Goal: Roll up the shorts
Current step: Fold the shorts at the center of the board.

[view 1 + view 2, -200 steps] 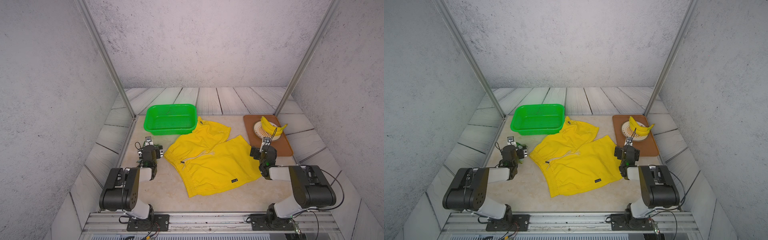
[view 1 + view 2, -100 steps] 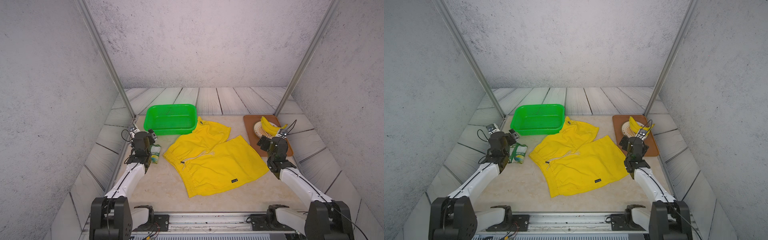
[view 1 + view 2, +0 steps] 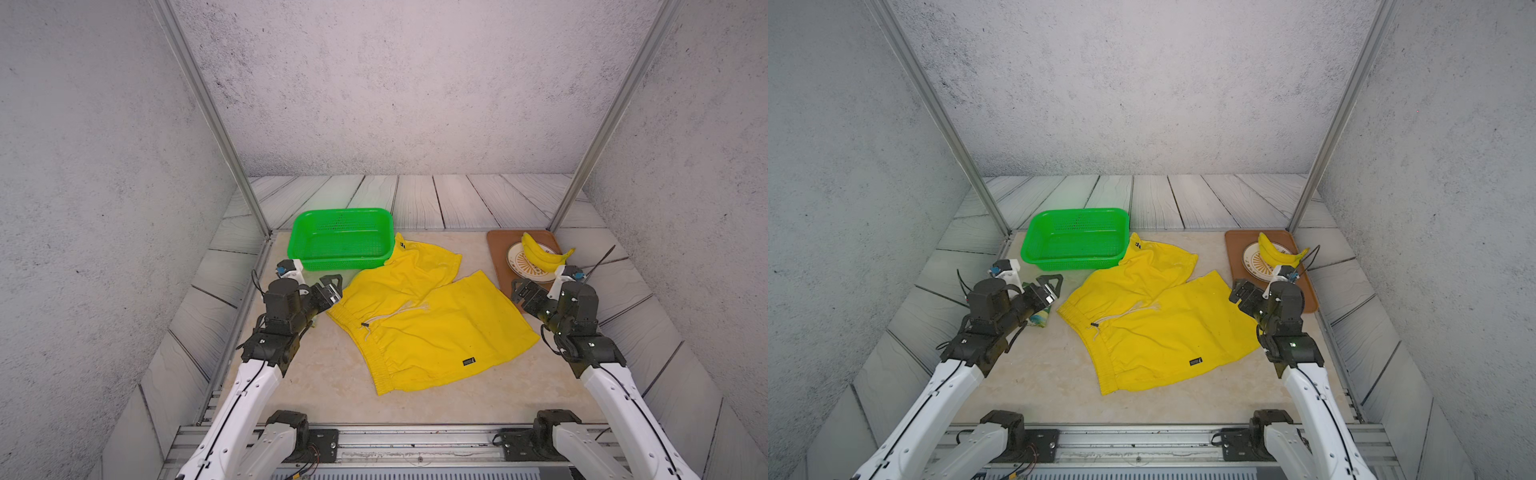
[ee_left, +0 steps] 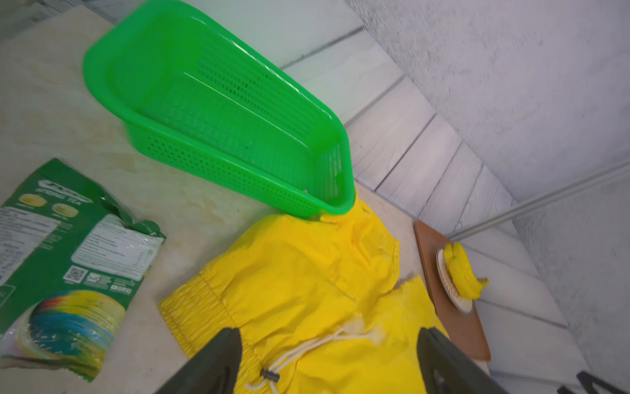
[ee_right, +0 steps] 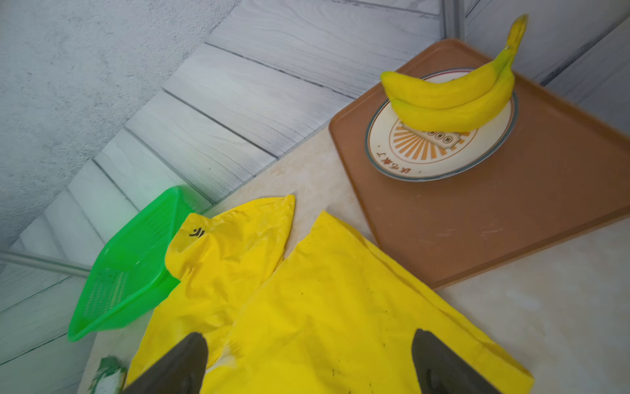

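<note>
Both end effectors hang open on either side of the flat yellow shorts.
The left end effector (image 3: 331, 286), jaws apart and holding nothing, hangs at centre left just beside the elastic waistband (image 3: 353, 328). The right end effector (image 3: 523, 292), equally spread and empty, hangs at centre right. Between them the shorts (image 3: 419, 324) lie unrolled on the worktop (image 3: 324, 374), one leg corner touching the green basket (image 3: 340, 262) above. A green packet (image 4: 68, 259) lies beside the left arm. Bananas (image 3: 540, 253) rest on a plate (image 3: 515, 261) on a brown tray (image 3: 498, 249), upper right.
</note>
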`<action>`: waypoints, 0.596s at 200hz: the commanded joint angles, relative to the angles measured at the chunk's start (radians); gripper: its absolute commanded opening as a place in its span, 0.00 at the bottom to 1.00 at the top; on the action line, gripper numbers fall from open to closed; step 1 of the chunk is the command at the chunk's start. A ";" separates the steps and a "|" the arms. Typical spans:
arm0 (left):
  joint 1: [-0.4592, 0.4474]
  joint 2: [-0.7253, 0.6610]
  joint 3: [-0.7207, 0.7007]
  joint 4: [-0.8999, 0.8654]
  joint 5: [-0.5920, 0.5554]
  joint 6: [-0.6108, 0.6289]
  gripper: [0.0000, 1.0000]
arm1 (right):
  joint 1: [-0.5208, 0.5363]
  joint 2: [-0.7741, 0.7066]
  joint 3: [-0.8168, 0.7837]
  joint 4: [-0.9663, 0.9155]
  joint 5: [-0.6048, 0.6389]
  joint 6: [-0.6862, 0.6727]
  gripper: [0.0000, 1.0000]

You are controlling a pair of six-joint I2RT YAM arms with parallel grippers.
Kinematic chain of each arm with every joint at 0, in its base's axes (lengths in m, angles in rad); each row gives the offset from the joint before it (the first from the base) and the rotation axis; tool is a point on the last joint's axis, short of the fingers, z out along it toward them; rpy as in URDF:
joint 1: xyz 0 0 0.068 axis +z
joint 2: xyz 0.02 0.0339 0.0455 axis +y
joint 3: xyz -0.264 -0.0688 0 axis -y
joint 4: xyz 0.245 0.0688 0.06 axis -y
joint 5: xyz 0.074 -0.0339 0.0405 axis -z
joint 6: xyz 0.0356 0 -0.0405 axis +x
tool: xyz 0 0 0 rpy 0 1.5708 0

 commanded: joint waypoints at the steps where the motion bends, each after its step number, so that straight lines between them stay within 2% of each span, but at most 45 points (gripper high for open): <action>1: -0.072 -0.020 -0.090 -0.187 0.084 -0.044 0.67 | 0.000 -0.028 -0.009 -0.128 -0.154 0.001 0.93; 13: -0.121 -0.033 -0.140 -0.220 0.098 -0.065 0.52 | 0.000 -0.032 -0.032 -0.158 -0.186 0.000 0.87; 23: -0.167 -0.052 -0.186 -0.241 0.084 -0.084 0.45 | 0.000 -0.030 -0.051 -0.188 -0.192 0.000 0.84; 32: -0.204 -0.071 -0.224 -0.250 0.070 -0.102 0.43 | 0.000 -0.027 -0.062 -0.222 -0.199 -0.007 0.82; 70: -0.334 -0.103 -0.319 -0.254 0.061 -0.123 0.42 | 0.000 0.002 -0.128 -0.277 -0.244 -0.010 0.75; 95: -0.434 -0.093 -0.320 -0.290 -0.014 -0.100 0.47 | 0.001 0.017 -0.159 -0.285 -0.227 -0.012 0.75; 119: -0.519 -0.078 -0.333 -0.226 -0.037 -0.102 0.51 | -0.001 0.021 -0.197 -0.256 -0.243 0.003 0.75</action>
